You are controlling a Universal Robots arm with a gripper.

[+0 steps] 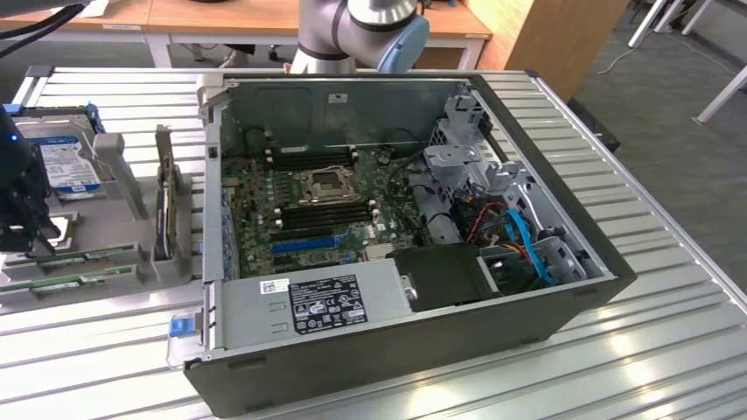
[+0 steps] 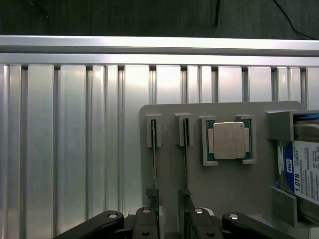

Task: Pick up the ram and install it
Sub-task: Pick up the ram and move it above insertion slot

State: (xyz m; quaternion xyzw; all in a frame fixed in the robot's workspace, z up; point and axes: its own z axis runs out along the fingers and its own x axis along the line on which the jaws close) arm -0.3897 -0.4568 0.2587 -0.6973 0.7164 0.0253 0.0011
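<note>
Hand (image 2: 169,225) spread wide over the ram (image 2: 154,159), apparently untouched, standing edgewise by the holder (image 2: 224,191) rim.

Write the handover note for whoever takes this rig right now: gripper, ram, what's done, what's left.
Gripper: open, holding nothing, poised over the gray holder at the ram sticks' end.
Ram: two ram sticks stand on edge in the holder's slots, beside the processor chip.
Done: nothing lifted yet.
Left: the whole pick, then seating the ram in the motherboard inside the open computer case.
</note>
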